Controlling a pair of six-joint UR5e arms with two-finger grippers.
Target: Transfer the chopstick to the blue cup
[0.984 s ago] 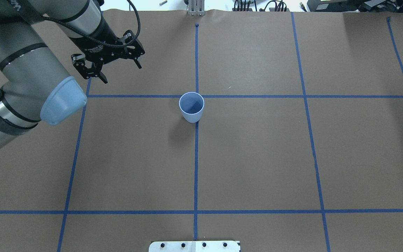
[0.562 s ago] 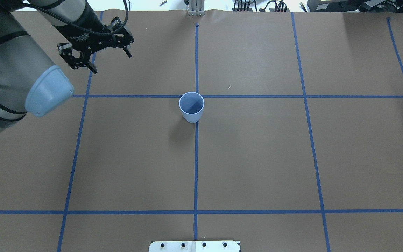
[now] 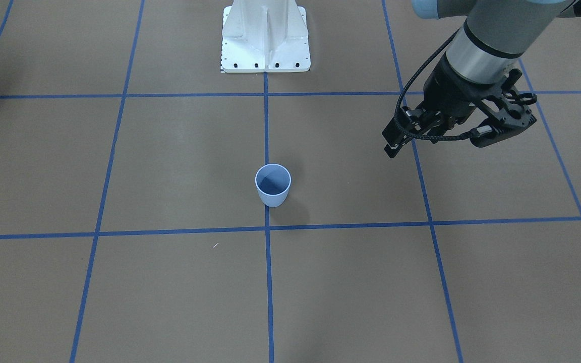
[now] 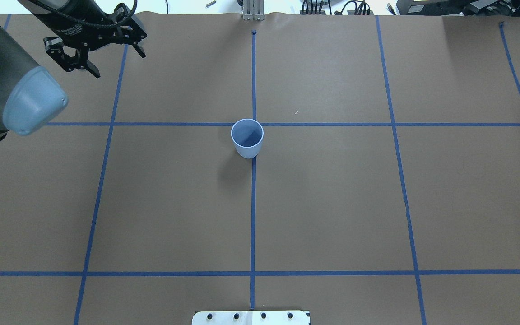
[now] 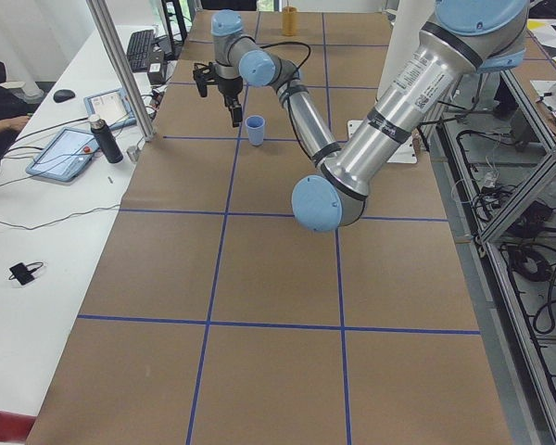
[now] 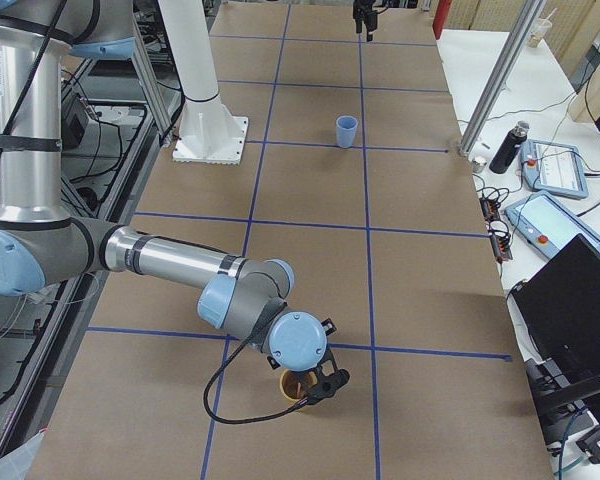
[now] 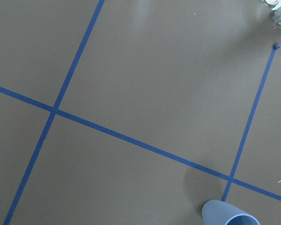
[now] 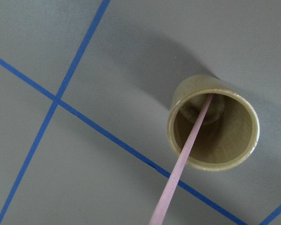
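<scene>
The blue cup (image 4: 247,137) stands upright and empty at the table's middle; it also shows in the front-facing view (image 3: 273,191) and at the bottom of the left wrist view (image 7: 229,216). My left gripper (image 4: 120,64) is open and empty, high over the far left of the table, well away from the cup. The pale pink chopstick (image 8: 182,159) leans inside an olive-yellow cup (image 8: 234,140), its tip on the cup's floor. My right gripper (image 6: 315,378) hangs right above that cup (image 6: 292,388). It is open.
Brown paper with a blue tape grid covers the table. The white robot base (image 3: 265,35) stands at the robot's edge. A side table (image 5: 37,185) holds tablets and a dark bottle (image 5: 102,139). A metal post (image 5: 120,65) rises beside it.
My left arm has swung up and to the left in the overhead view, away from the blue cup, its gripper still open. The cup has not moved.
</scene>
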